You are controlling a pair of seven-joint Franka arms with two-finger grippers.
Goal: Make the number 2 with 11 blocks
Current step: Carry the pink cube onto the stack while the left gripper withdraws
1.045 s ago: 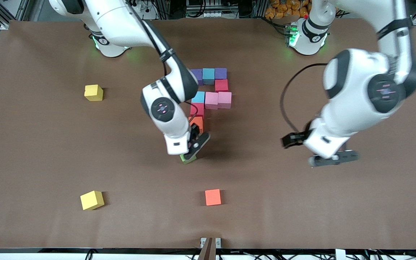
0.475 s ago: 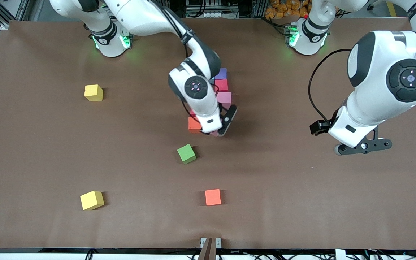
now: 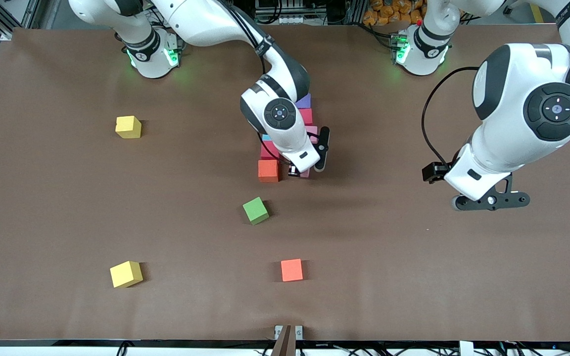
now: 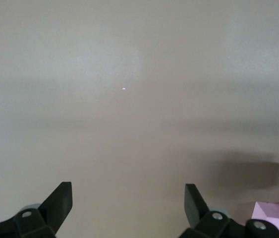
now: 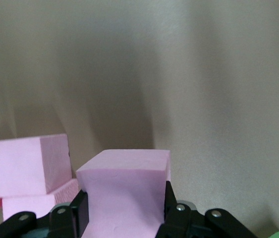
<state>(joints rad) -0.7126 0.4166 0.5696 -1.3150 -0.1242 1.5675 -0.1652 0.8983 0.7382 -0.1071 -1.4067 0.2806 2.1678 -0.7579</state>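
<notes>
Your right gripper point(image 3: 301, 172) has its fingers point(image 5: 171, 218) pinched on a pink block point(image 5: 124, 191), holding it just beside the orange block point(image 3: 268, 170) at the low end of the partly built number 2 point(image 3: 290, 136); you cannot tell whether the cube already rests on the table point(image 3: 413, 277). In the right wrist view you see two more pink cubes point(image 5: 32, 173) of the figure next to the held one. Most of the figure is hidden under that arm: you can make out a purple cube point(image 3: 305, 101), a red one point(image 3: 307, 116) and another red one point(image 3: 266, 152) above the orange.

The green block point(image 3: 255, 210) lies apart, nearer the front camera than the figure, turned at an angle. A lone orange-red block point(image 3: 291, 270) sits nearer still. Two yellow cubes point(image 3: 128, 126) point(image 3: 125, 274) stay toward the right arm's end.

Your left gripper point(image 3: 488, 200) waits with fingers point(image 4: 60, 201) spread wide over bare table toward the left arm's end.
</notes>
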